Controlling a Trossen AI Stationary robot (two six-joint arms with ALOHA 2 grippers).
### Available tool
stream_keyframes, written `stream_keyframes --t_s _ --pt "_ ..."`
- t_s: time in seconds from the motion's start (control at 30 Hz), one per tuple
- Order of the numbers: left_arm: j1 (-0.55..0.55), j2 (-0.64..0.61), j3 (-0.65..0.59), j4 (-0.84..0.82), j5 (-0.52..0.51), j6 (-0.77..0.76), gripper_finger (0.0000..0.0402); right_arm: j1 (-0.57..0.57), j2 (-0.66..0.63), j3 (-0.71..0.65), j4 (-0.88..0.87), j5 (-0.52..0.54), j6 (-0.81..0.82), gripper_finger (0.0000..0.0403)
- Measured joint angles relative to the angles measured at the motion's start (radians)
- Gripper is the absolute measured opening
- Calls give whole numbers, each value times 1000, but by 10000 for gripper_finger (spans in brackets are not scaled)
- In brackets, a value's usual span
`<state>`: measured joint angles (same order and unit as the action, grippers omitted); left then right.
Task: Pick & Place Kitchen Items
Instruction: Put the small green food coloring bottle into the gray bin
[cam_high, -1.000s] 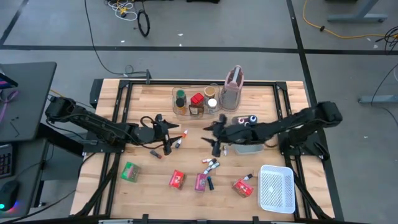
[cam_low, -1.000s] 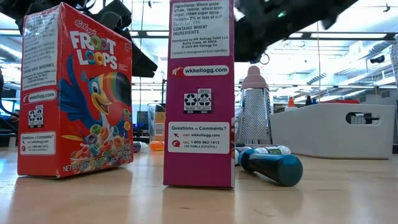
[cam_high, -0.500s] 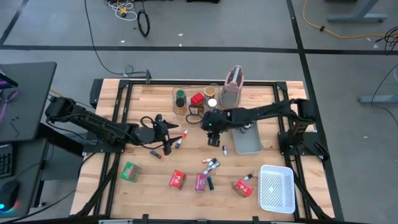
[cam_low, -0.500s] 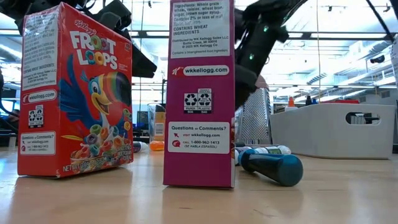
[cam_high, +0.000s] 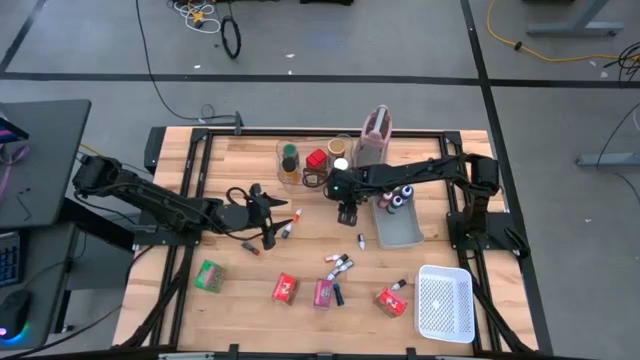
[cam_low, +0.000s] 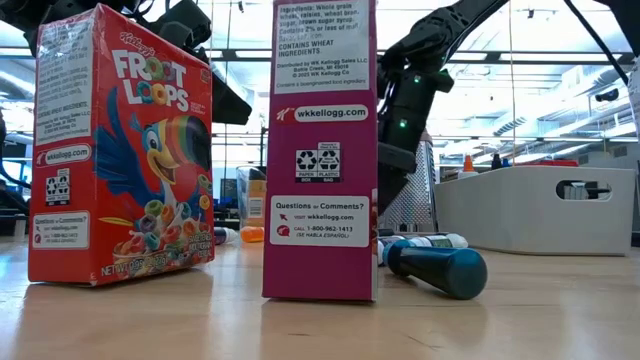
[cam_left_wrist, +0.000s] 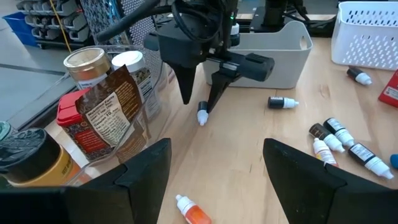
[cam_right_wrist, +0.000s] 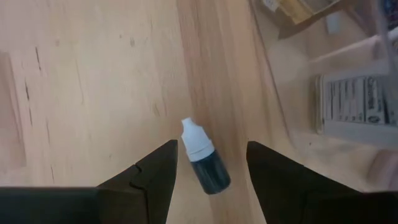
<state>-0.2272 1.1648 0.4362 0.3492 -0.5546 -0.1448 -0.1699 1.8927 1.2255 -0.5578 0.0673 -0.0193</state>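
Nearest the front edge of the wooden surface (cam_high: 240, 290) lie the packets: a green packet (cam_high: 209, 276), a red packet (cam_high: 285, 289), a pink packet (cam_high: 323, 292) and another red one (cam_high: 389, 301), with the white mesh basket (cam_high: 444, 302) at the front right corner. Just behind them is a small cluster of tiny bottles (cam_high: 339, 265).

Farther in, the left pincer (cam_high: 270, 219) hangs over the left-middle of the surface, its two fingers spread apart with nothing between them; an orange bottle (cam_left_wrist: 192, 211) lies just ahead of it.

Beyond that, near the centre, the right pincer (cam_high: 347, 214) points straight down. Its fingers (cam_right_wrist: 163, 169) stand apart, gripping nothing, and a small dark bottle with a white cap (cam_right_wrist: 204, 157) lies flat on the wood right in the gap below them, cap pointing away from the wrist, untouched by either finger. In the left wrist view the same bottle (cam_left_wrist: 202, 115) shows at the fingertips.

To that pincer's right sits the grey tray (cam_high: 402, 232) with small jars in it, and at the back the clear bin (cam_high: 302, 176) holds spice jars, beside the pink-handled grater (cam_high: 373, 140)
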Motion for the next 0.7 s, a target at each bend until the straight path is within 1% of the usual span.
stream_keyframes --t_s 0.07,0.13,0.23,0.3,0.37,0.47,0.57,0.7 --pt "0 0 0 0 -1 0 265 4 0 0 -10 1 -4 204" --pt "0 0 0 0 -1 1 265 17 3 -1 -19 34 -22 204" --pt "0 0 0 0 -2 6 265 45 1 -3 -23 180 -61 204" --pt "0 0 0 0 -2 16 265 56 -7 12 -38 215 -65 204" --pt "0 0 0 0 -3 14 265 64 -10 37 -77 184 -41 204" --pt "0 0 0 0 -2 7 265 81 -11 70 -137 106 -10 204" --pt "0 0 0 0 -2 7 265 95 -11 73 -176 41 30 204" --pt "0 0 0 0 -2 7 265 113 -11 73 -207 -16 127 204"
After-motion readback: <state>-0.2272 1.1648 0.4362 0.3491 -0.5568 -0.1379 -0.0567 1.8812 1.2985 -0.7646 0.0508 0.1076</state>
